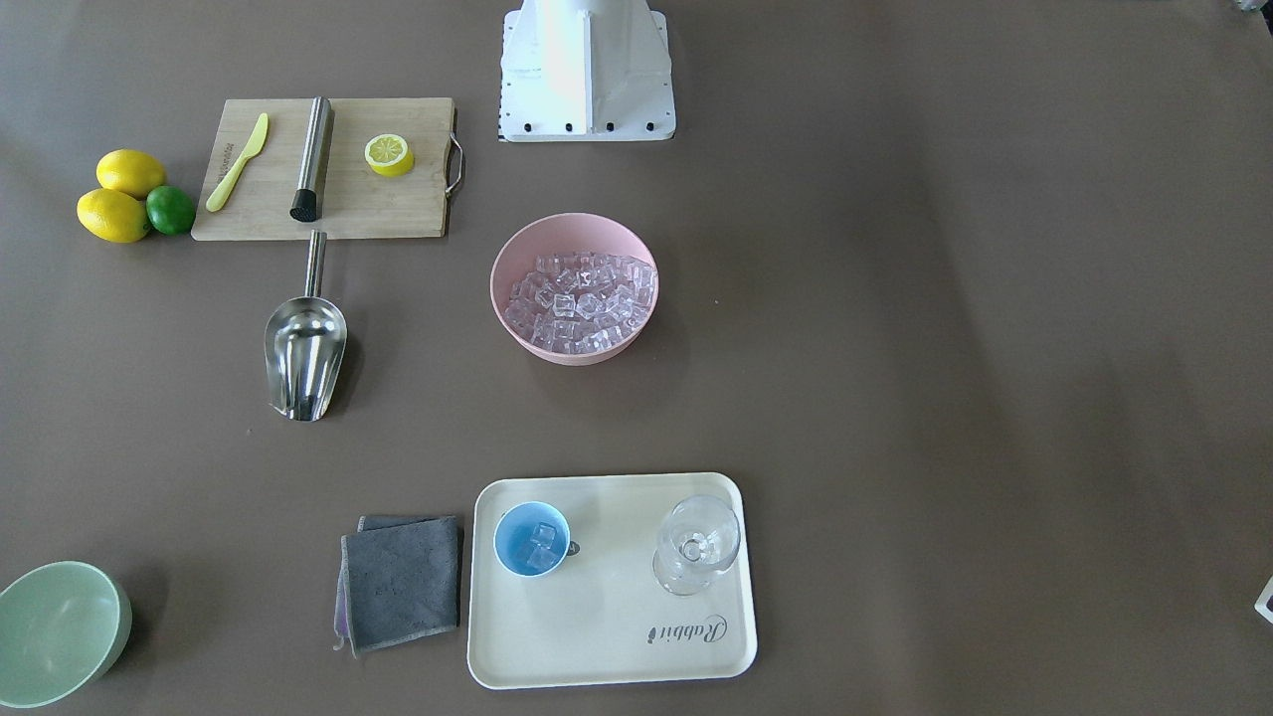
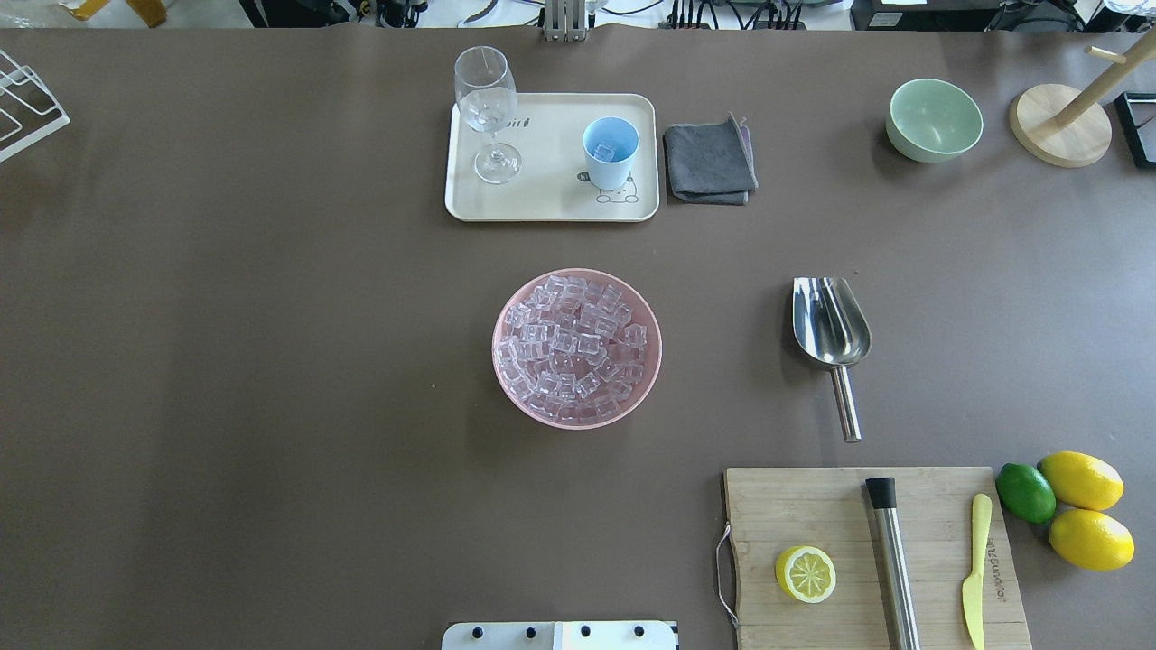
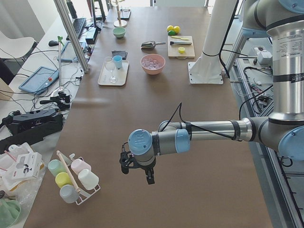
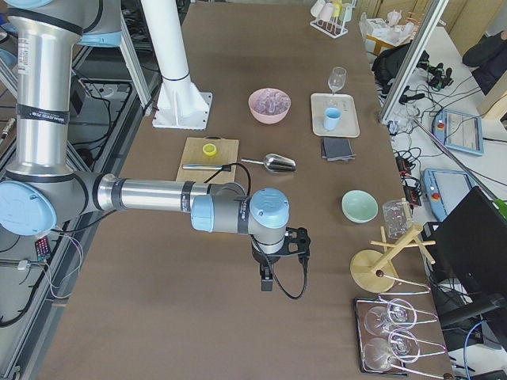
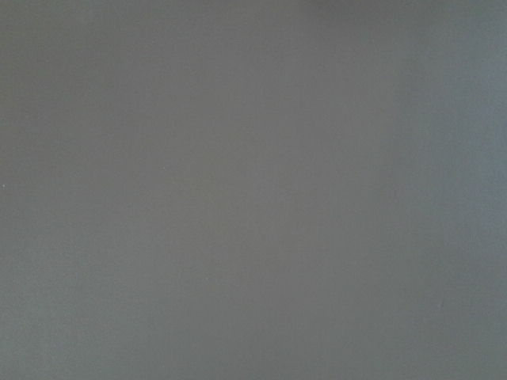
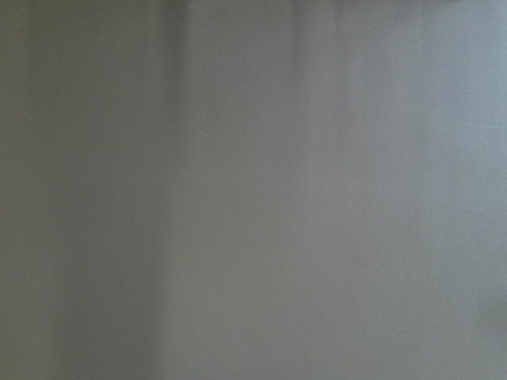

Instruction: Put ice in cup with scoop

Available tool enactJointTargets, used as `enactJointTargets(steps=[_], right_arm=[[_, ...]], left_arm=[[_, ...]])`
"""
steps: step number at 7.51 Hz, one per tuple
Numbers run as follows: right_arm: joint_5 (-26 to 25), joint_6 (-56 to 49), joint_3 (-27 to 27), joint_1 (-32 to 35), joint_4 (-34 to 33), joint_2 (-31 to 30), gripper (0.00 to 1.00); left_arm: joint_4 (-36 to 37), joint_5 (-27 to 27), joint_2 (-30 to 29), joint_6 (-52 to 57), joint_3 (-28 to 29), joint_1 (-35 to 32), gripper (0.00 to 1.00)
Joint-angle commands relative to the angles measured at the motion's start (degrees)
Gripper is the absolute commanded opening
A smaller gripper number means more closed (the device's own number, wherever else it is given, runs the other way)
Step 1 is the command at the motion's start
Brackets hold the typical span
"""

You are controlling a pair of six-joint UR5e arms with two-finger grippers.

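The ice (image 1: 582, 298) is a heap of clear cubes in a pink bowl (image 2: 502, 361) at mid-table. The light blue cup (image 1: 532, 538) stands upright on a cream tray (image 1: 607, 636) and holds a few cubes. The steel scoop (image 2: 831, 329) lies flat on the table, empty, handle toward the cutting board. My left gripper (image 3: 137, 175) hangs over bare table far from these things. My right gripper (image 4: 279, 269) hangs over bare table at the other end. I cannot tell whether either is open or shut. Both wrist views show only blank table.
A stemmed glass (image 1: 696, 545) shares the tray. A grey cloth (image 1: 401, 580) lies beside it, a green bowl (image 1: 55, 631) farther off. The cutting board (image 1: 328, 209) carries a lemon half, steel cylinder and plastic knife, with lemons and a lime (image 1: 170, 210) alongside.
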Motion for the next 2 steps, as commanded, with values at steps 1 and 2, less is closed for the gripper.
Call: enactJointTargets(steps=[1, 2], right_arm=[[-0.36, -0.25, 0.43, -0.08, -0.01, 0.07, 0.99], [-0.27, -0.25, 0.44, -0.08, -0.10, -0.01, 0.99]], left_arm=[[0.00, 0.00, 0.00, -0.01, -0.04, 0.02, 0.98], [0.00, 0.00, 0.00, 0.07, -0.04, 0.02, 0.98]])
